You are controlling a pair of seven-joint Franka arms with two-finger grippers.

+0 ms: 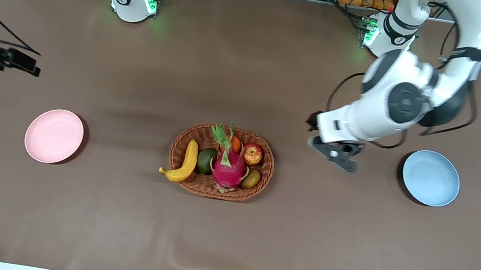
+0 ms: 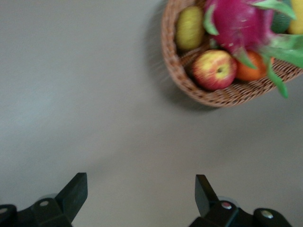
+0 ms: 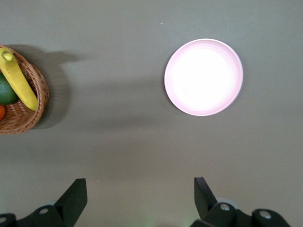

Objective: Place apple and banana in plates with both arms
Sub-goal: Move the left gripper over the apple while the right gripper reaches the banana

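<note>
Apple (image 1: 253, 153), banana (image 1: 186, 163) in basket (image 1: 262, 177); left gripper (image 1: 337, 156), right gripper (image 3: 139, 198) spread, empty.

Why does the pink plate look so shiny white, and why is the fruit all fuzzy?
In the right wrist view, glare washes the round pale pink plate almost white; only its rim stays pink. In the left wrist view, the small red-and-yellow apple and the oval brown wicker basket look smeared and soft. In the front view the fruit is sharp, with soft shadows beside the basket.
</note>
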